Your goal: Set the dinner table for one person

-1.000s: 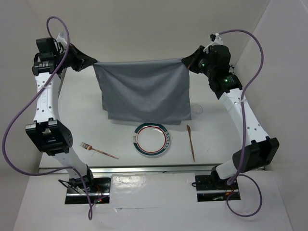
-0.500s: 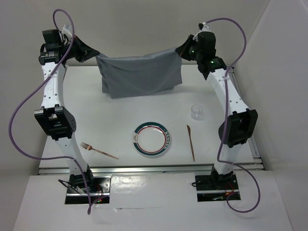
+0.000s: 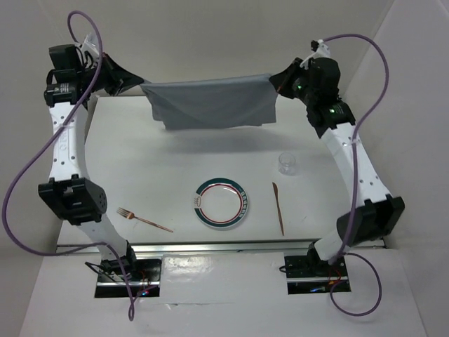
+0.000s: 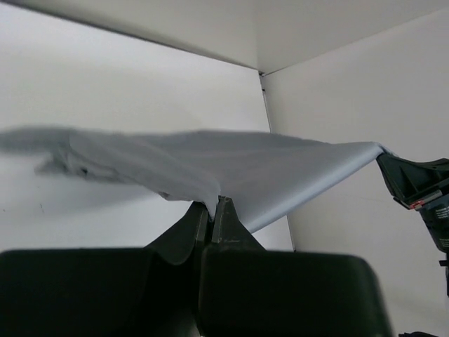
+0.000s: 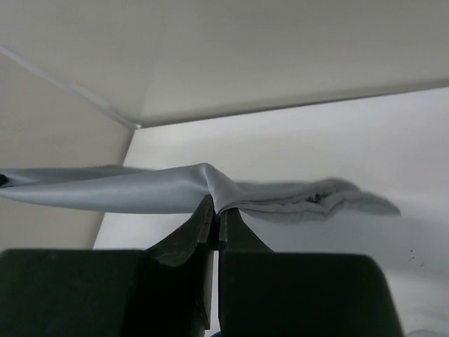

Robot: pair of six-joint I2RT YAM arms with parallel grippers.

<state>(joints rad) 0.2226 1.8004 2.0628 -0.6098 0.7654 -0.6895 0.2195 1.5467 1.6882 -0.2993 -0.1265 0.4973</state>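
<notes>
Got a plate (image 3: 221,203) front-middle on the bench (image 3: 126,154), fork (image 3: 144,219) off to its left, knife (image 3: 278,207) on its right, glass (image 3: 287,163) behind the knife, cloth (image 3: 210,104) strung up at the back, above the bench.

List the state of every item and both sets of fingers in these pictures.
Cloth, held aloft, stretched out.
Left fingers, shut on a cloth corner.
Right fingers, shut on a cloth corner.
Plate, flat, empty.
Glass, upright.
Fork, lying flat, untouched.
Knife, lying flat, untouched.
</notes>
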